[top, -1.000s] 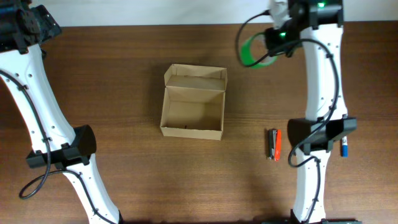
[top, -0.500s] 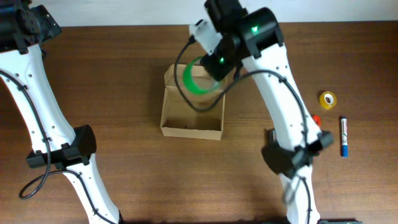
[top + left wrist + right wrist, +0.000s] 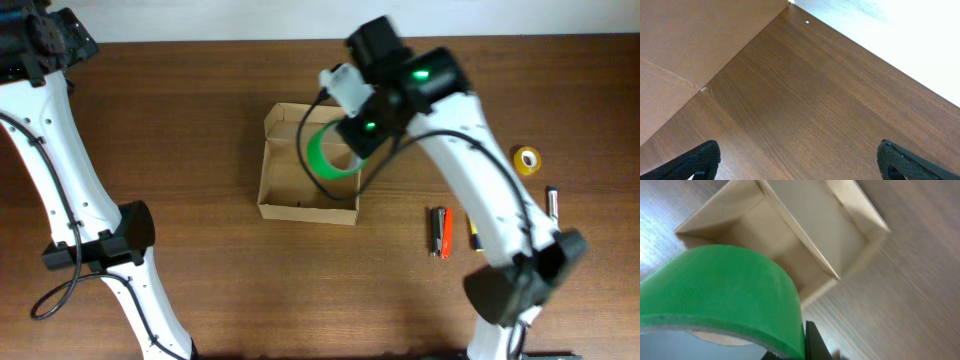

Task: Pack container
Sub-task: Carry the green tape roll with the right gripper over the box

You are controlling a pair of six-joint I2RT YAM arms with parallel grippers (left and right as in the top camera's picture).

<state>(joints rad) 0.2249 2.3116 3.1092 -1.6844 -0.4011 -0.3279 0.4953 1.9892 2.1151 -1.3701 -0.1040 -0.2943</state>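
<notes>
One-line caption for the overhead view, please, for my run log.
Right claw holds a green tape roll over the open cardboard box; a yellow tape roll lies to its right.

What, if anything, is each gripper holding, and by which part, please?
The right gripper grips the green tape roll by one side of its ring, above the tan cardboard box. The left gripper is open, holding nothing.

Matt cardboard container point(image 3: 308, 178), wood-grain table point(image 3: 200, 120)
</notes>
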